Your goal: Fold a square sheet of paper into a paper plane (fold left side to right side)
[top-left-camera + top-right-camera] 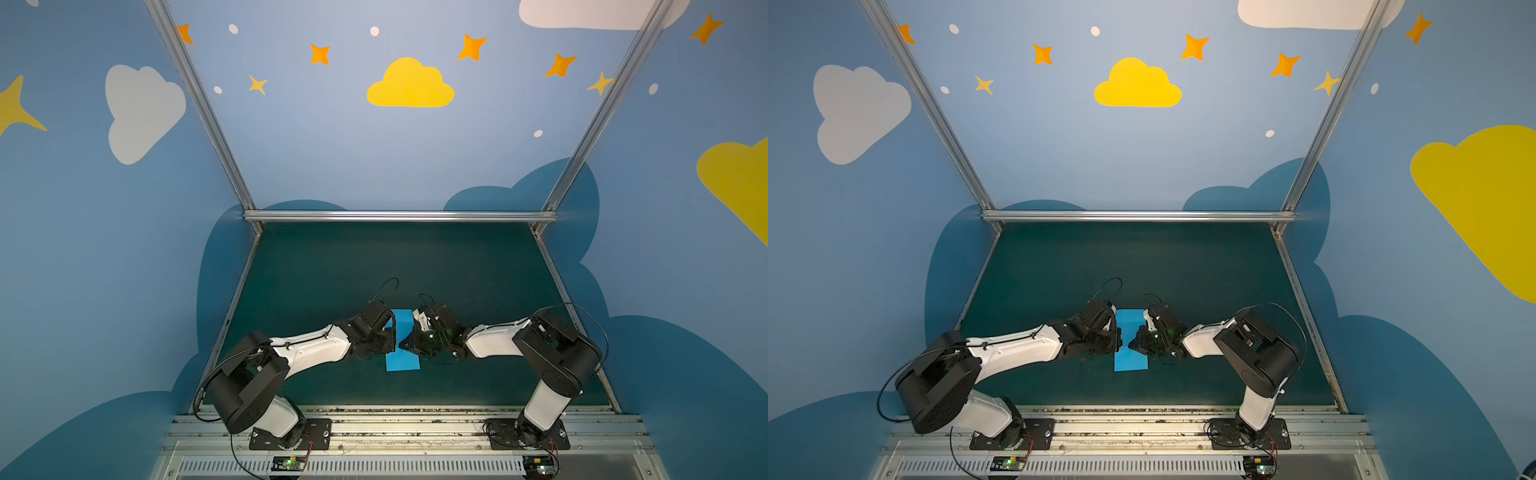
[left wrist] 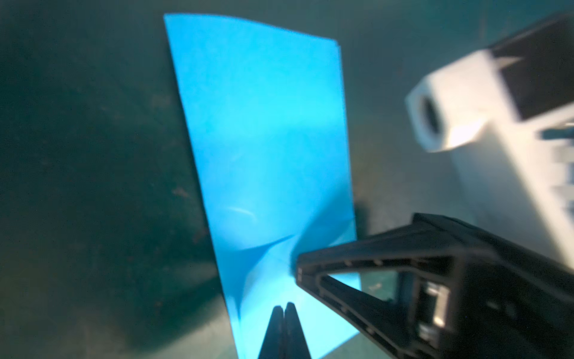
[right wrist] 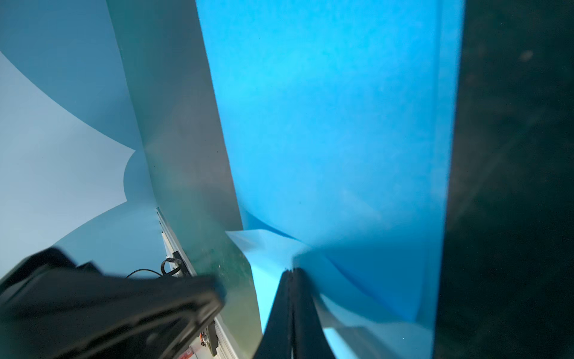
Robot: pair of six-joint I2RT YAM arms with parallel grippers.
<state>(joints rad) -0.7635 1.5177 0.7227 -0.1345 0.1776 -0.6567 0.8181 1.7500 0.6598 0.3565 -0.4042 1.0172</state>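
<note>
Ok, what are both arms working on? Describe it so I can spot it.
Start at the dark green table mat, near its front middle. There the left pincer and the right pincer, both black and shut, meet over a narrow folded sheet of bright sky-blue paper. It is the only bright, flat thing on the mat.

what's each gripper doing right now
left gripper: closed, tips over the thin sky-blue paper sheet; grip unclear
right gripper: closed, apparently pinching that sheet's raised fold

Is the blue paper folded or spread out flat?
Folded. The blue paper is a narrow strip, not a square, in both top views; the left wrist view shows two stacked edges.
</note>
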